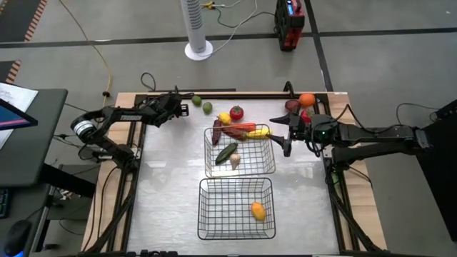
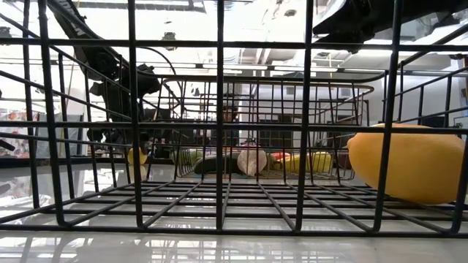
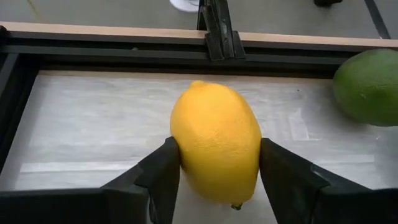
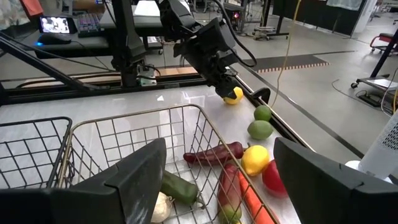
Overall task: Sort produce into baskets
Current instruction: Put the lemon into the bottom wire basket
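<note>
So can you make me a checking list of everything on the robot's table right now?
Surface: pale table, wooden edges.
Job's things: far basket holds cucumber, garlic; near basket holds one yellow-orange fruit; limes, tomato, orange loose.
Clutter: nothing seen.
Grippers: left gripper shut on lemon; right gripper open above far basket.
Cables: yellow cable on floor.
Surroundings: white fan, red device.

Light is bright and even from overhead. The pale table (image 1: pixel 171 185) shows soft glare and only faint shadows. At table height, ceiling lights wash out the room behind, and the near basket (image 2: pixel 219 124) wires stand dark against them. The lemon (image 3: pixel 216 143) is sharp between blurred fingers (image 3: pixel 163 171).
</note>
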You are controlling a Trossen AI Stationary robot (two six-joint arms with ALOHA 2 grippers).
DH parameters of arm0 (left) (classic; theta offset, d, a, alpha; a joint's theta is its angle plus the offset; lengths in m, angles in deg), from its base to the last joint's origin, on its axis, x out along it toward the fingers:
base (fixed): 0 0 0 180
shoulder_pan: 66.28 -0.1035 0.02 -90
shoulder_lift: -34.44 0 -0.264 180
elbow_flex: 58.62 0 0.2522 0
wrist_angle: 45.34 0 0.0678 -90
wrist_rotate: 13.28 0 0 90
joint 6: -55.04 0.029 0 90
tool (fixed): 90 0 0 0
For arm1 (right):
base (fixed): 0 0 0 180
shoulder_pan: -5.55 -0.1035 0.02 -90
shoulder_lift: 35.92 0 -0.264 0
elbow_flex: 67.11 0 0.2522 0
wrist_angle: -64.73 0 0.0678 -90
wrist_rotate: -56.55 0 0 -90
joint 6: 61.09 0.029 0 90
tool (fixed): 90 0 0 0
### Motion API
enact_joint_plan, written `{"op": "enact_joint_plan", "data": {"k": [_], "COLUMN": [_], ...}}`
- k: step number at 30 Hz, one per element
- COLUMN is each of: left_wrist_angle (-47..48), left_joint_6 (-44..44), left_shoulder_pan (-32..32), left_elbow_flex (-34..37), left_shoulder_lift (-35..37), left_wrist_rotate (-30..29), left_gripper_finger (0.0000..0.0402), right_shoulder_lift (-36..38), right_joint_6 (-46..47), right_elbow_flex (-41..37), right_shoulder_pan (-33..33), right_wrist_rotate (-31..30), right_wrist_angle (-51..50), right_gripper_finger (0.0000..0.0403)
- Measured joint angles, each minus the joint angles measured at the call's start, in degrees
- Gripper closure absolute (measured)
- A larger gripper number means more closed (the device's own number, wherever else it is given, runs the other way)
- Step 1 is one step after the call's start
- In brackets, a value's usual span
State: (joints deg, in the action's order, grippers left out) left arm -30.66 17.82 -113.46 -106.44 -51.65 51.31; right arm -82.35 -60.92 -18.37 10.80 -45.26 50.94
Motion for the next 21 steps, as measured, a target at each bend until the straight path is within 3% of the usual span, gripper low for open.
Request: {"op": "enact_joint_plan", "data": {"k": [5, 12, 15, 17, 21], "left_wrist_angle": [1.7, -2.1, -5.2, -7.1, -7.5], "left_joint_6": [2.7, 12.8, 16.9, 18.4, 19.0], "left_shoulder_pan": [1.3, 7.5, 12.4, 16.5, 26.8], "left_elbow_flex": [0.1, 0.1, 0.1, 0.1, 0.0], "left_shoulder_lift": [3.2, 17.1, 24.2, 28.1, 31.7], "left_wrist_rotate": [1.7, 7.1, 14.3, 22.1, 35.8], "left_gripper_finger": [0.0223, 0.0225, 0.0225, 0.0225, 0.0225], "right_shoulder_lift": [0.0, 2.5, 4.7, 6.2, 8.2], "right_joint_6": [0.2, 0.5, 0.9, 0.9, 1.0], "right_elbow_flex": [0.0, 0.1, 0.1, 0.1, 0.1], "right_shoulder_pan": [0.0, 0.0, 0.0, 0.0, 0.0], "right_wrist_rotate": [0.0, 0.0, 0.0, -0.1, -0.1], "right_wrist_angle": [-1.4, -2.9, -4.5, -5.4, -5.7], "right_gripper_finger": [0.0078, 0.0078, 0.0078, 0.0078, 0.0078]}}
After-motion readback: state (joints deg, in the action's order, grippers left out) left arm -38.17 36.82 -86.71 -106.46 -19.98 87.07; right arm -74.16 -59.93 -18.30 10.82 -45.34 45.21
